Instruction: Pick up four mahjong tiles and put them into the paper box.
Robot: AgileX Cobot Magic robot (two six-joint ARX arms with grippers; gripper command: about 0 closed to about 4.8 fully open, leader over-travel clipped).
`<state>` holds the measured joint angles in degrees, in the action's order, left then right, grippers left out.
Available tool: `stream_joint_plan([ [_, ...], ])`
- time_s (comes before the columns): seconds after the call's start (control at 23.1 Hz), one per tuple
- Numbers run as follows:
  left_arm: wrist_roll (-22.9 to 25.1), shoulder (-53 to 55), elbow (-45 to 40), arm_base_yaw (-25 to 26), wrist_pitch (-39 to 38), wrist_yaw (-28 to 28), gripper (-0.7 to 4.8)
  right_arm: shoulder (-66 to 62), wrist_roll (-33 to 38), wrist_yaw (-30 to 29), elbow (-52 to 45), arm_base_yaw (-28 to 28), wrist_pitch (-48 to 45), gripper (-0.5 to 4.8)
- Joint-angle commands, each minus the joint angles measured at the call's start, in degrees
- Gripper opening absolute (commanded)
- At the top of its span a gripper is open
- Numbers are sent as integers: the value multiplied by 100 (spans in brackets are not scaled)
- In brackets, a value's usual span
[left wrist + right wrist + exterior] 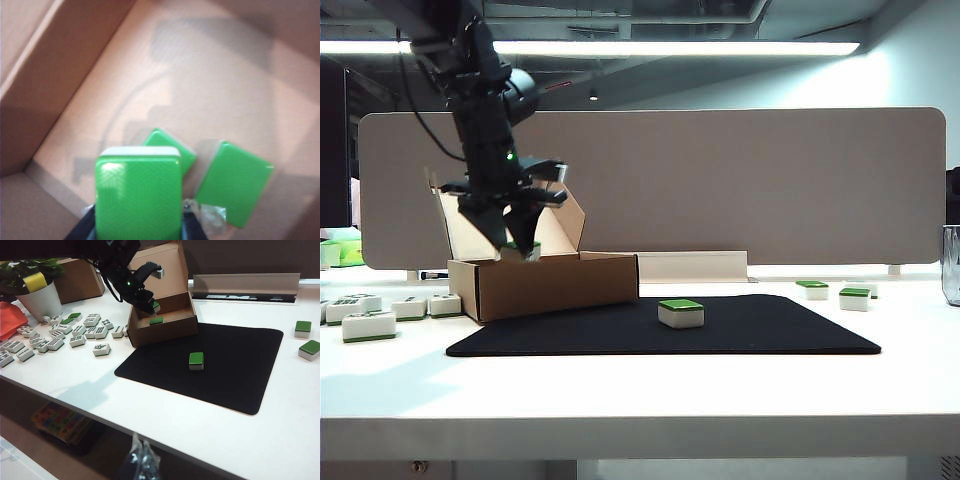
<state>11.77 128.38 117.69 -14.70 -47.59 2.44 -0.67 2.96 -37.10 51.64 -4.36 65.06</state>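
Note:
My left gripper (520,243) hangs over the open paper box (555,285), shut on a green-topped mahjong tile (138,195) that fills the gap between its jaws. On the box's pale floor (200,90) below lie two more green tiles, one (175,149) partly hidden behind the held tile and one (234,182) beside it. A further green tile (681,313) rests on the black mat (225,385), apart from both arms. My right gripper (143,460) is held off the table's front edge, fingers together with nothing between them.
Two more green tiles (303,328) (310,349) lie on the white table right of the mat. Several white-faced tiles (60,337) are scattered left of the box. A potted plant (42,300) and another brown box (77,280) stand behind them.

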Motion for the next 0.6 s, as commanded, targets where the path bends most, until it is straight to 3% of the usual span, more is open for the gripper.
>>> stream_joint_plan([
  [0.04, -17, 175, 20, 15, -9, -304, 125, 68, -17, 7, 15, 0, -57, -1],
  [0.26, -17, 273, 20, 9, 2, -420, 135, 68, -17, 7, 15, 0, -57, -1],
  [0.43, -20, 271, 22, 24, -7, -415, 228, 68, -17, 7, 15, 0, -57, -1],
  [0.6, -17, 256, 37, 17, -9, -417, 230, 68, -17, 7, 15, 0, -57, -1],
])
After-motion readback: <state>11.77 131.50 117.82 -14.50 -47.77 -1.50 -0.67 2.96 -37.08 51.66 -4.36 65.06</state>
